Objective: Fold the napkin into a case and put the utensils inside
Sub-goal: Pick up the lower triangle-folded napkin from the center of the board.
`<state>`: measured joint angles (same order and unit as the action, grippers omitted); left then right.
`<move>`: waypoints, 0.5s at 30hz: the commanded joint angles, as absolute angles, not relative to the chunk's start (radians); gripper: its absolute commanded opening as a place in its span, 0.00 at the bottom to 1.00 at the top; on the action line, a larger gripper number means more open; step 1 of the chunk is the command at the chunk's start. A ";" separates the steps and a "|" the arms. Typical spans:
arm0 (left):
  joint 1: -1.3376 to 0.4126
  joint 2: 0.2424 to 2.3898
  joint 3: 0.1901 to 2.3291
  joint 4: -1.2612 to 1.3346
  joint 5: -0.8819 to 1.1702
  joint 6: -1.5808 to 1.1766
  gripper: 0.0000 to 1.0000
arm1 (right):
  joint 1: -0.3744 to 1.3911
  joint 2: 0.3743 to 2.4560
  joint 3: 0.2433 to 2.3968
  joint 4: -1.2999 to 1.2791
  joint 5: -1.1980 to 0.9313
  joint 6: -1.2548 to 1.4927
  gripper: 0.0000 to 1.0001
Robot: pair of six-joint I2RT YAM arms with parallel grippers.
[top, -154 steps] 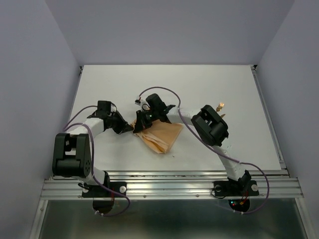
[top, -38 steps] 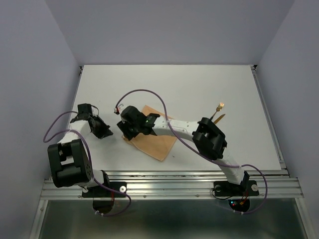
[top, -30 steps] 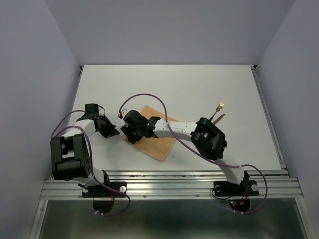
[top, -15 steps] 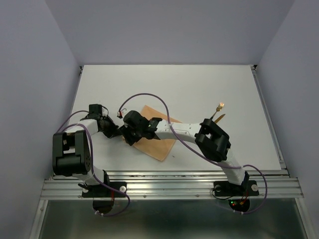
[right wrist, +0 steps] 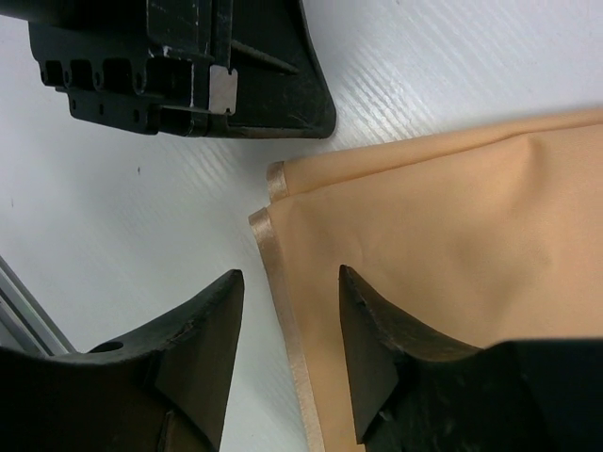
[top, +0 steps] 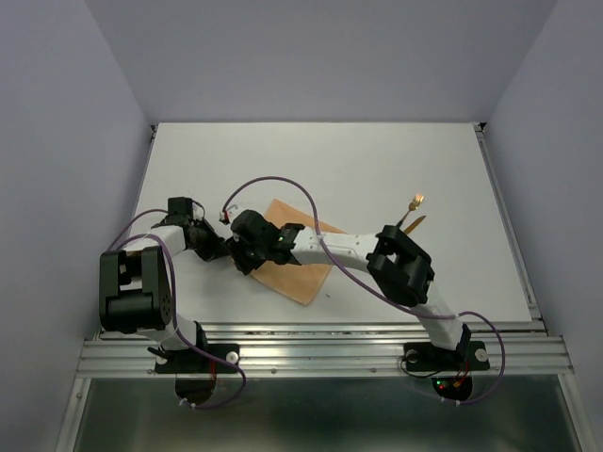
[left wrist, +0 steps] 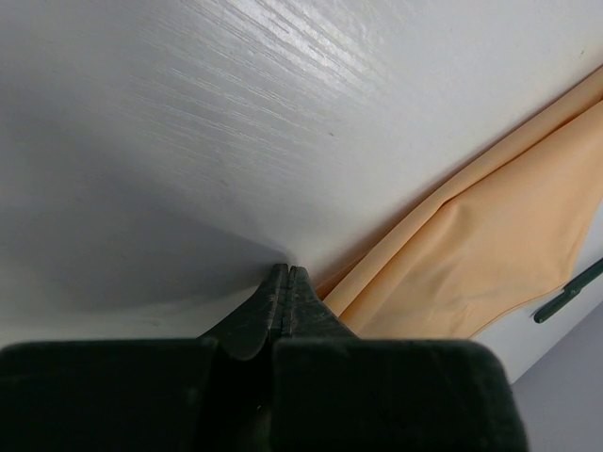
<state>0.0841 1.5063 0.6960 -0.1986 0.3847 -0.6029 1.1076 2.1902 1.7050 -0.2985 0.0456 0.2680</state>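
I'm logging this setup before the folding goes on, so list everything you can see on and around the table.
table: one, white, fills the workspace
napkin: one, peach-orange, folded flat, mid-table
utensils: two gold heads showing, right of the napkin, handles partly hidden
cables: two, purple, looping over the table
rail: one, silver, along the near edge
left arm: one, black and white, near left
right arm: one, black and white, reaching over the napkin
left gripper: one, black, shut, tip beside the napkin's edge
right gripper: one, black, open, straddling the napkin's hemmed edge
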 commanded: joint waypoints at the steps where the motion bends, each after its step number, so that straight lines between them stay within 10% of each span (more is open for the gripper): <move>1: 0.075 1.505 0.683 -0.189 0.391 -0.595 0.00 | 1.115 2.206 1.755 -0.264 0.078 0.279 0.48; 15: 0.072 1.508 0.681 -0.184 0.408 -0.594 0.00 | 1.115 2.224 1.786 -0.256 0.090 0.293 0.01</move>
